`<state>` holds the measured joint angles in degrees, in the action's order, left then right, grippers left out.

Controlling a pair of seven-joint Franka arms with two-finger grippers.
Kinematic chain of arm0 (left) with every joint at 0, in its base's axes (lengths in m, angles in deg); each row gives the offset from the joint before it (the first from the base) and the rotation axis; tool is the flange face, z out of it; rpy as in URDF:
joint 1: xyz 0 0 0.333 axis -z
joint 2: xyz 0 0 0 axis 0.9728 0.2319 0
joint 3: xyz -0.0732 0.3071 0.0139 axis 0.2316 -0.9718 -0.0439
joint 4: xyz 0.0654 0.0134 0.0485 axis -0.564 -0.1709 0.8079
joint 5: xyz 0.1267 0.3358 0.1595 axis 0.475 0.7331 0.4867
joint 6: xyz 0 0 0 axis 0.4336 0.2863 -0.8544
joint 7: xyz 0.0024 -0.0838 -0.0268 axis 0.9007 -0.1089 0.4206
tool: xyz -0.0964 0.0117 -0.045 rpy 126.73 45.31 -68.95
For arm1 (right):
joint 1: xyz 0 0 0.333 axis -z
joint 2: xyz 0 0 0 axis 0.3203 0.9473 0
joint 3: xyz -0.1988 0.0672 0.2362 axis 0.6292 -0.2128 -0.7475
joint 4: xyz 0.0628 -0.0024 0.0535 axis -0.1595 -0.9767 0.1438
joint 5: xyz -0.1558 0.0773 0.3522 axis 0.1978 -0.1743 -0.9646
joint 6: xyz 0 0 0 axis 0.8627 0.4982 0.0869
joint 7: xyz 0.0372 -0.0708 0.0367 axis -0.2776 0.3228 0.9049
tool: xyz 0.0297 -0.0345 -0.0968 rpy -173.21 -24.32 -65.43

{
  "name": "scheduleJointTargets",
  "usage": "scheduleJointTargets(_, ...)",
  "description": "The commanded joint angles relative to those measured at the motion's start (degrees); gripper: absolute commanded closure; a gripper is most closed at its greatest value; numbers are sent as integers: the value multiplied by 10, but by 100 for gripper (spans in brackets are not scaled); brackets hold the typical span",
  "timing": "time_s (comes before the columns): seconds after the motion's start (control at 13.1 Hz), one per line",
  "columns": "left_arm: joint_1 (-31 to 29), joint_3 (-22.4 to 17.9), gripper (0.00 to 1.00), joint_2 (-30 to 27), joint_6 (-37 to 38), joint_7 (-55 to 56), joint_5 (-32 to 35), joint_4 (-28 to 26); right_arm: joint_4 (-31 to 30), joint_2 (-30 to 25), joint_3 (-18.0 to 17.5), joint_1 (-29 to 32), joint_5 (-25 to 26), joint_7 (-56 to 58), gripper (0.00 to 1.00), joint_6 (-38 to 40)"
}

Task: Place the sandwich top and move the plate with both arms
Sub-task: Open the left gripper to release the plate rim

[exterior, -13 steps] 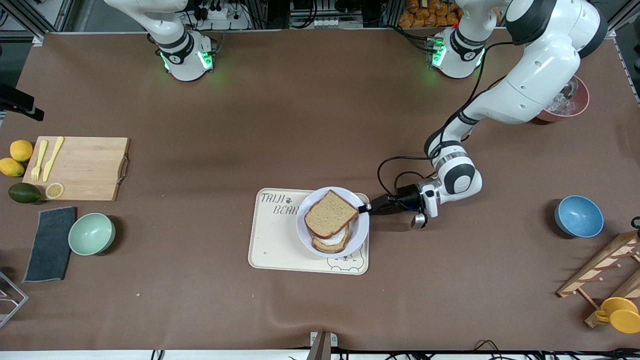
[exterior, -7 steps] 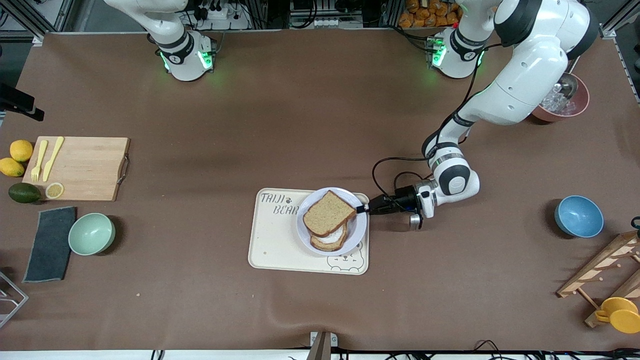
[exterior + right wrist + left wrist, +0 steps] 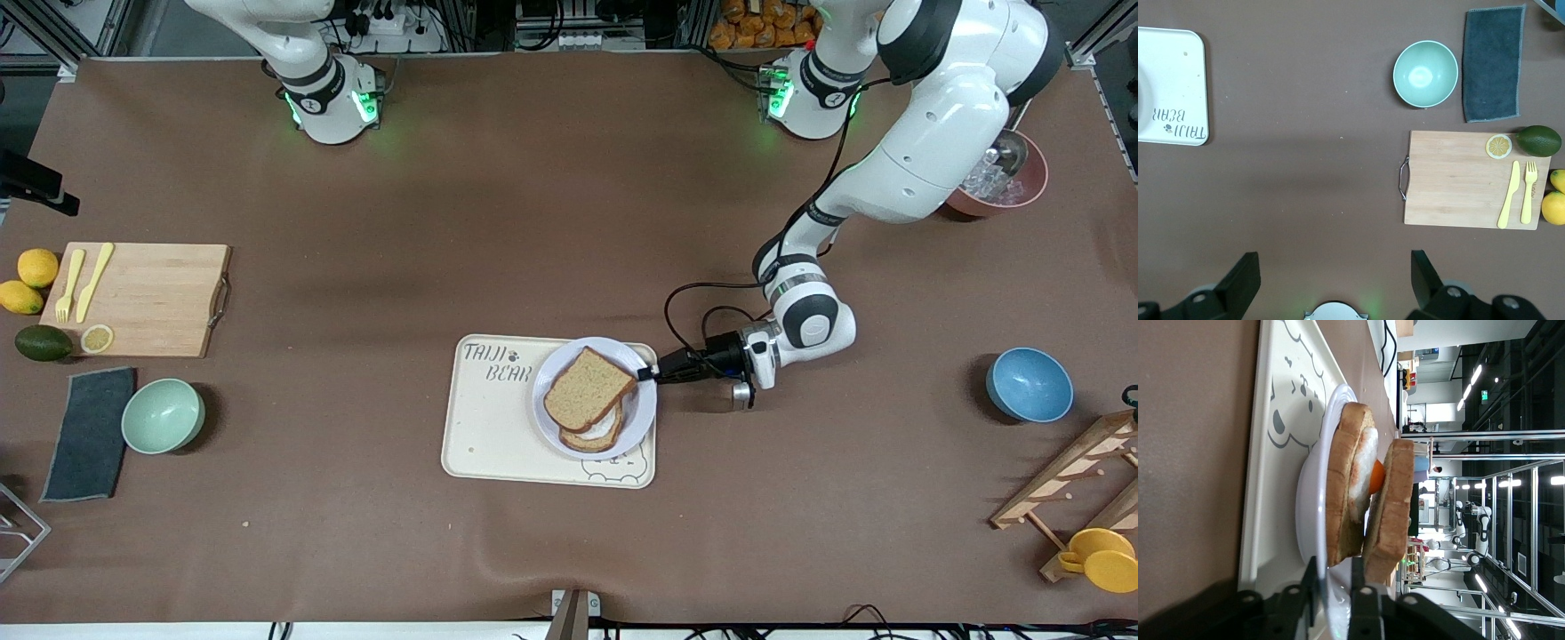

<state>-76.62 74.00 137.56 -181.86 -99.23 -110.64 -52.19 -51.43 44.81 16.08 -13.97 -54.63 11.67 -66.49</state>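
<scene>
Sandwich top (image 3: 589,388) resting on the egg slice (image 3: 1346,500), on the plate (image 3: 636,422) at the tray's (image 3: 484,444) left-arm end. Left gripper (image 3: 652,372) fingers (image 3: 1363,600) straddling the plate rim, slightly apart. Right gripper (image 3: 1335,280) waiting over the worktop (image 3: 569,231), fingers spread wide.

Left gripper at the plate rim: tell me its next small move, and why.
Probably a short pull straight back off the plate. The left gripper has its fingers astride the rim, and the plate lies on the tray with the sandwich top in place. The right gripper waits open, high over the table.
</scene>
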Motion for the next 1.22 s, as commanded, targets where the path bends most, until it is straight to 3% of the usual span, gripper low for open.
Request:
scheduleJointTargets(0.0,7,-8,51,8,4,18,15,7,9,3,0,-4,6,-4,0,8)
scheduleJointTargets(0.38,-8,-8,53,-8,4,89,96,8,9,4,0,-5,6,-4,0,8)
scheduleJointTargets(0.76,-20,-8,57,-29,4,136,130,7,9,4,0,-5,6,-4,0,8)
scheduleJointTargets(1.14,-52,-7,57,-93,8,272,279,8,9,4,0,-5,6,-4,0,8)
